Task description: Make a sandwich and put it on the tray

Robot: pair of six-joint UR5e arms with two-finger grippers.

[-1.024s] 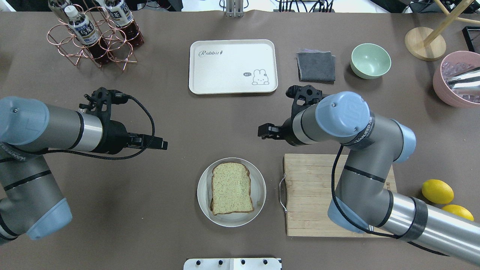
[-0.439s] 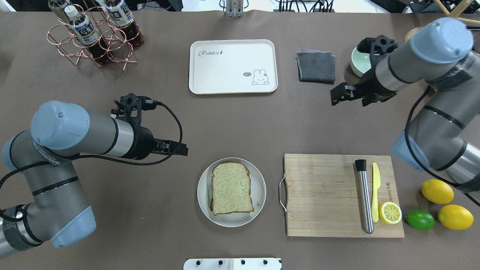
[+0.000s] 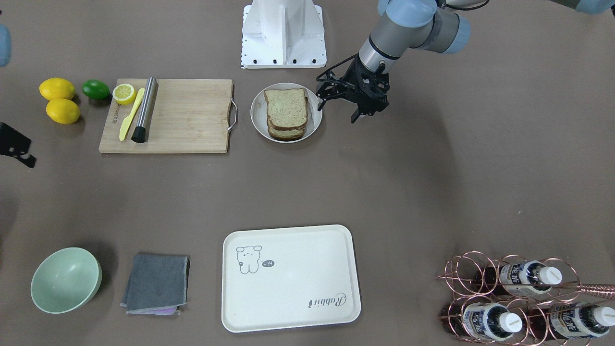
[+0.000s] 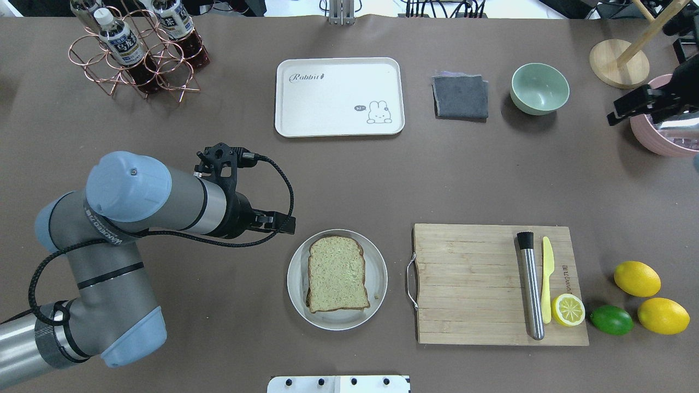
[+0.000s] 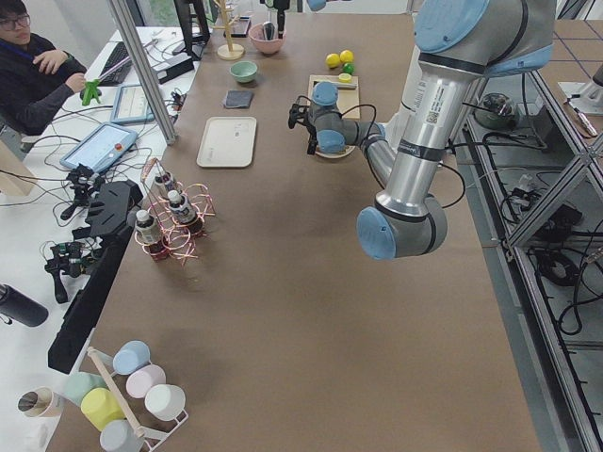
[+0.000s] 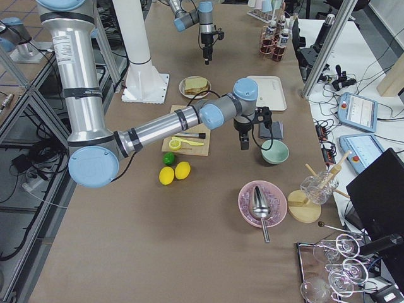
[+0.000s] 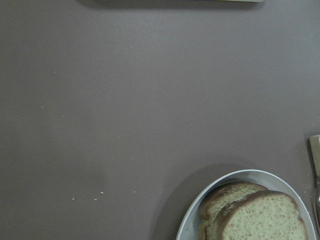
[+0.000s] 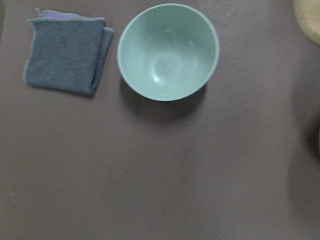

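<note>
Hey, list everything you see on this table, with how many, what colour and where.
sandwich of stacked speckled bread slices: one, brown, on the plate
round white plate: one, near centre
rounded-rectangle plastic tray: one, cream, far centre
wooden cutting board: one, tan, robot's right of the plate
metal muddler: one, silver, on the board
plastic knife: one, yellow, on the board
lemon half: one, yellow, board corner
whole lemons: two, yellow, beyond the board
lime: one, green, beside the lemons
folded cloth: one, grey, beside the tray
small bowl: one, pale green, beside the cloth
wire rack of bottles: one, copper, far left
left gripper: black, fingers open, beside the plate
right gripper: black, far right
</note>
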